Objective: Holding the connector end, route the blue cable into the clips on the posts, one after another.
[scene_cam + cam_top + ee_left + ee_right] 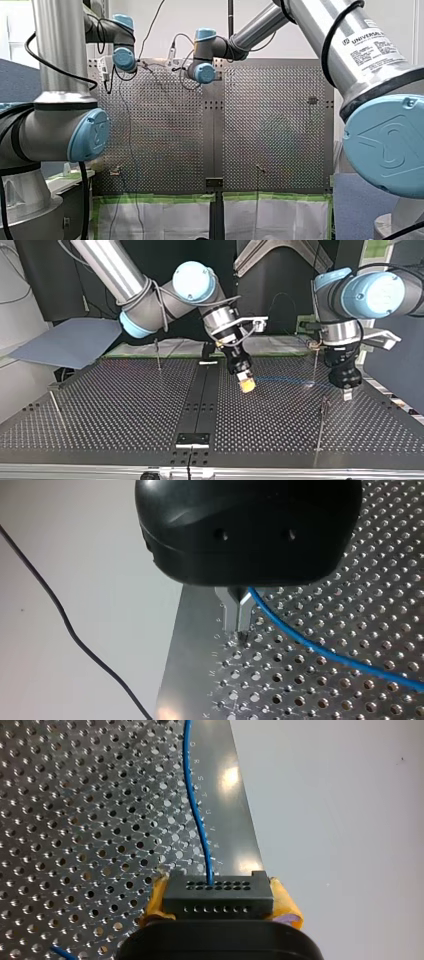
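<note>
"Is the cable in any clip yet?"

"None that I can see. The near post point(322, 412), toward the table's point(100, 440) front edge, stands bare. Past it, my left gripper point(347, 393) is clenched on the blue cable point(325, 655), and my right gripper point(245, 384) grasps the connector point(218, 895)."

"And the far post point(315, 365)?"

"It looks empty, though it is too thin to be sure. All the routing is left to do."

A pale wall point(196, 12) backs the perforated desk point(165, 125). White sheets point(170, 220) edged in green tape line its near edge; a blue-grey panel point(65, 342) sits beside it.
</note>
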Controlling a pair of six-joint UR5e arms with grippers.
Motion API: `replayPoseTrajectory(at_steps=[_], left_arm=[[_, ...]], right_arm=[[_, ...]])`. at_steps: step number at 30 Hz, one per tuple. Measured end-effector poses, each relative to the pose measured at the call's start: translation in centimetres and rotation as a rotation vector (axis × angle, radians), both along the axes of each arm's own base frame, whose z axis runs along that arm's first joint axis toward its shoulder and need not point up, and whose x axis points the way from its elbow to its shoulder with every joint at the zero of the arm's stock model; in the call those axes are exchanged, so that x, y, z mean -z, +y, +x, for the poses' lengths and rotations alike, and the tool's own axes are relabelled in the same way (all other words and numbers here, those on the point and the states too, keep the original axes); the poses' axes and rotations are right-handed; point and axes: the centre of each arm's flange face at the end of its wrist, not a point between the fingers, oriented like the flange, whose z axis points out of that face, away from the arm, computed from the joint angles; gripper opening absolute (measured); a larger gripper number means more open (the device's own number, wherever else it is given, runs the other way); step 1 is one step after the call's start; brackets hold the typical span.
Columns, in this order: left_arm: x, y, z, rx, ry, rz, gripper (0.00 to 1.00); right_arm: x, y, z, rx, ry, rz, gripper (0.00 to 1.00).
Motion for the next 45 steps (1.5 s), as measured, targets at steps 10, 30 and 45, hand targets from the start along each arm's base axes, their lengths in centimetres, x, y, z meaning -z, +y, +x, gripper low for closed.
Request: replayPoseTrajectory(at_steps=[10,30,45], left_arm=[[-0.1,0.4,0.6,0.004,-0.024,-0.019,0.00],[-0.5,0.7,3.4,0.051,-0.037,-0.054,0.00],[0.1,2.3,5.1,0.067,-0.040,-0.074,0.00]], right_arm=[[-0.6,-1.0,-0.2,0.001,-0.014,0.000,0.00],[-1.7,-1.6,0.9,-0.023,-0.020,-0.014,0.00],[-0.9,-2.2,1.7,-0.024,-0.015,-0.009,0.00]])
